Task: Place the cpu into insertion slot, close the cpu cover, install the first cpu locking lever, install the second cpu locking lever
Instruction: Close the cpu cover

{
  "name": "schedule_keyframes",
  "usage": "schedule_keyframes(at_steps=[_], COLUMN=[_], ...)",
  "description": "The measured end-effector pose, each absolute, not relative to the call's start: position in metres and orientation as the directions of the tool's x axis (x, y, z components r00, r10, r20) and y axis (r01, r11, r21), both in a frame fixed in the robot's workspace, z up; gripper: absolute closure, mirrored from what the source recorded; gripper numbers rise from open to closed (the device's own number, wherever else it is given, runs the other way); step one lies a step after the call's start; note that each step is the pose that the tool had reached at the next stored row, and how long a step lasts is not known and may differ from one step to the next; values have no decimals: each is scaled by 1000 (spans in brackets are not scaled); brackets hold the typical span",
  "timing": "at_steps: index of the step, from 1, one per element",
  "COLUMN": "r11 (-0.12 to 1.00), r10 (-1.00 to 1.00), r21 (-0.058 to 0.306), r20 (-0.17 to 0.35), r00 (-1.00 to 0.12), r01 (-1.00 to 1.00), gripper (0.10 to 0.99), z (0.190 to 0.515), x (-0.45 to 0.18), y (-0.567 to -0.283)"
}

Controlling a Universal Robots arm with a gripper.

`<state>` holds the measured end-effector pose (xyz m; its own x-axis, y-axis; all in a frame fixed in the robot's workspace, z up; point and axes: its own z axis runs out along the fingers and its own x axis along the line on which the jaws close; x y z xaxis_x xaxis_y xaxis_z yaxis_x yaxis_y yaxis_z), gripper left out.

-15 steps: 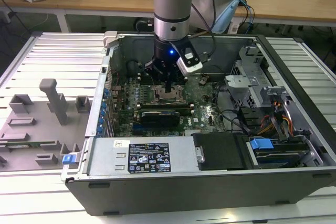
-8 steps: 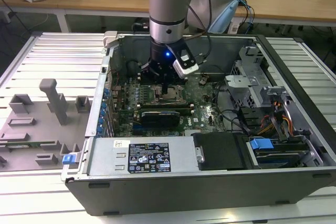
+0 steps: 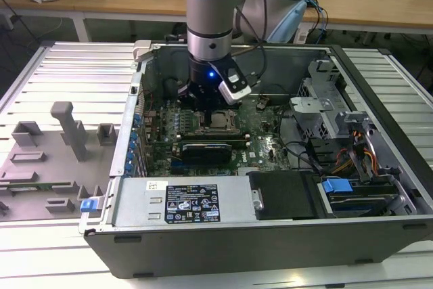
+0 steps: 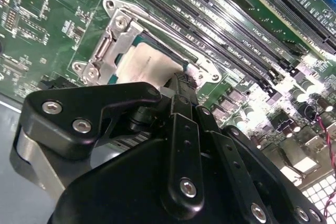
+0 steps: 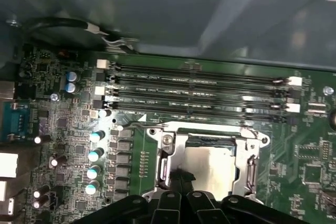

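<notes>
Now the chip (image 5: 207, 163) sits in the socket (image 3: 226, 126), at six o'clock just beneath the gripper (image 3: 214, 107); it is shut.

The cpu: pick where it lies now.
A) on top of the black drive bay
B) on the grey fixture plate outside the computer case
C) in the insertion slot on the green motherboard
C: in both wrist views the cpu shows its pale metal top inside the silvery surround of the insertion slot on the motherboard, with the gripper close above it.
</notes>
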<state>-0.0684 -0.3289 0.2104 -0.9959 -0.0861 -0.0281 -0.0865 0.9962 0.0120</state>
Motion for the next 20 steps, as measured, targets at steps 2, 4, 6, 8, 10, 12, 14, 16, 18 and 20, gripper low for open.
schedule_keyframes(at_steps=[2, 4, 6, 8, 10, 12, 14, 16, 18, 20], r11=[995, 995, 994, 994, 993, 993, 993, 993, 993, 993], r10=[-95, -103, -109, -112, -113, -115, -115, -115, -115, -116], r21=[12, 12, 12, 12, 12, 12, 12, 12, 12, 13], r20=[-28, -28, -28, -28, -28, -28, -28, -28, -28, -28], r00=[-995, -994, -994, -993, -993, -993, -993, -993, -993, -993], r01=[-96, -103, -109, -113, -114, -115, -115, -116, -116, -116], gripper=[980, 980, 980, 980, 980, 980, 980, 980, 980, 980], z=[209, 208, 208, 207, 206, 206, 206, 207, 211, 212], x=[-70, -72, -73, -73, -73, -71, -71, -71, -71, -71], y=[-328, -328, -327, -328, -328, -327, -327, -327, -327, -327])
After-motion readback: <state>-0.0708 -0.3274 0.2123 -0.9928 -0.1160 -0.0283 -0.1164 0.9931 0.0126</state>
